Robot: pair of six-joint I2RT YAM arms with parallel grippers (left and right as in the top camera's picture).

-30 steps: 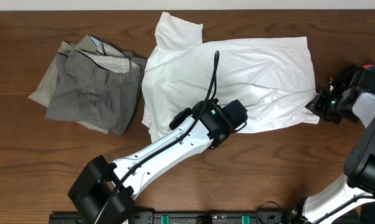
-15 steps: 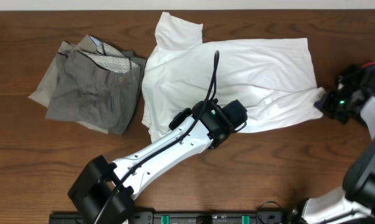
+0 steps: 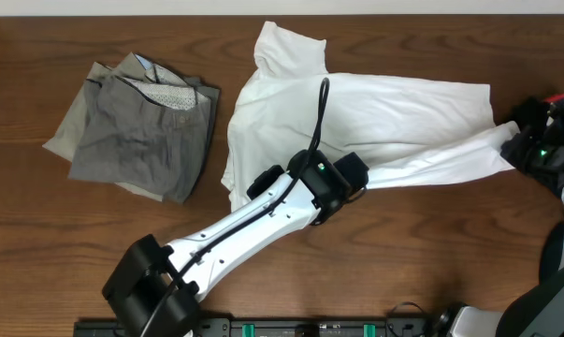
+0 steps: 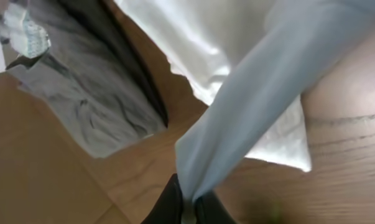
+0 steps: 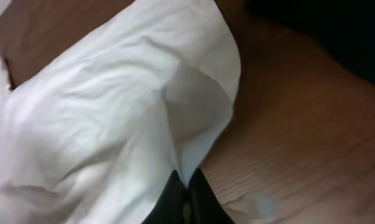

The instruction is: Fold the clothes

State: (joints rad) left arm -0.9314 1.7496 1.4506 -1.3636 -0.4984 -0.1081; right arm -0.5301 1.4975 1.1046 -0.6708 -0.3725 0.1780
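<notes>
Moved since a second ago: white T-shirt drawn rightward, lower hem pulled taut; right gripper now out at the frame's right edge. Grey trousers unchanged, upper left, apart from the shirt.
T-shirt: centre to right of the table, one sleeve at top.
Left gripper: jaws clamped on the lower hem, mid-frame.
Right gripper: jaws clamped on the hem corner.
Risk: thin pinches under tension; more pull could slip the hem free or drag the shirt askew.
Count: T-shirt, one; trousers, one pair; grippers, two.
</notes>
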